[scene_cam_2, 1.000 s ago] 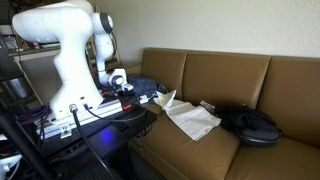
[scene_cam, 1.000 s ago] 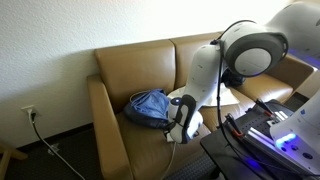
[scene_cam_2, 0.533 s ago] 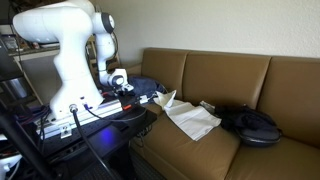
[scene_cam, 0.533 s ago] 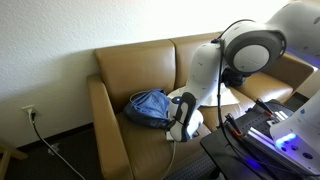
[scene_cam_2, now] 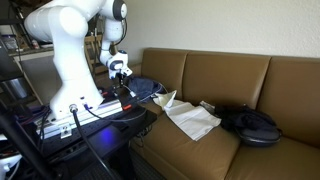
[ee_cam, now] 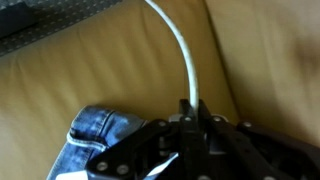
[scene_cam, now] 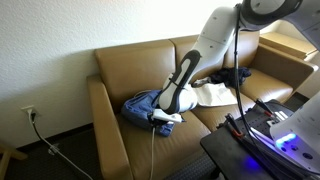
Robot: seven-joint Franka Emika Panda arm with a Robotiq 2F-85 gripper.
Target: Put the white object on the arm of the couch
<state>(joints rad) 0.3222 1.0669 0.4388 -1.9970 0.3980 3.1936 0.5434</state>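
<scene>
White arm (scene_cam: 205, 45) comes down from top right in an exterior view, forearm sloping low, wrist bent, gripper (scene_cam: 163, 115) pointing downward. In an exterior view the arm (scene_cam_2: 70, 50) stands tall, elbow up high, gripper (scene_cam_2: 121, 72) hanging under the wrist. Wrist view: gripper (ee_cam: 190, 125) enters from the bottom, black links converging. Blurred, but the jaws are nearly together.

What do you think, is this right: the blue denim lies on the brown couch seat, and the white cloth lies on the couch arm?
Not quite. The white cloth lies on the seat cushion of the couch, not on its arm, as an exterior view shows. The blue denim does lie on the couch seat.
</scene>
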